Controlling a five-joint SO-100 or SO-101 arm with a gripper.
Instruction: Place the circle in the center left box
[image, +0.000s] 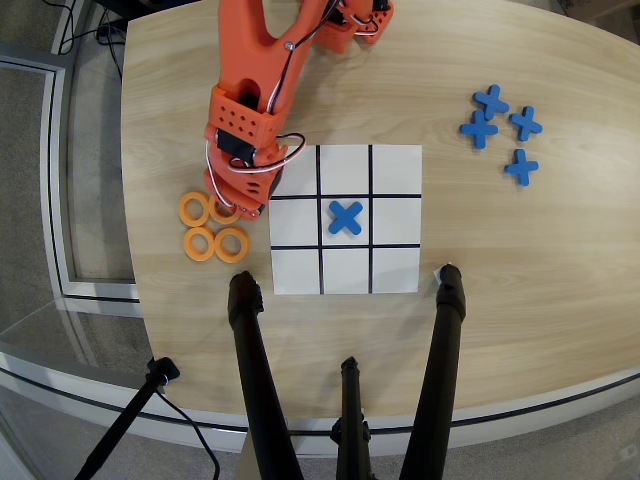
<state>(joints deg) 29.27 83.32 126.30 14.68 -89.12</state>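
From overhead, the gripper (232, 208) hung over the orange rings on the bench (520, 270), its body hiding the fingers, so I could not tell its grip. The circle (222, 211) seemed partly tucked beneath it. The center left box (396, 220) lay just to picture-right, short of the blue cross (345, 217).

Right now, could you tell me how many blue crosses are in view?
5: one blue cross in the grid's middle cell; four at upper right. None seem hidden.
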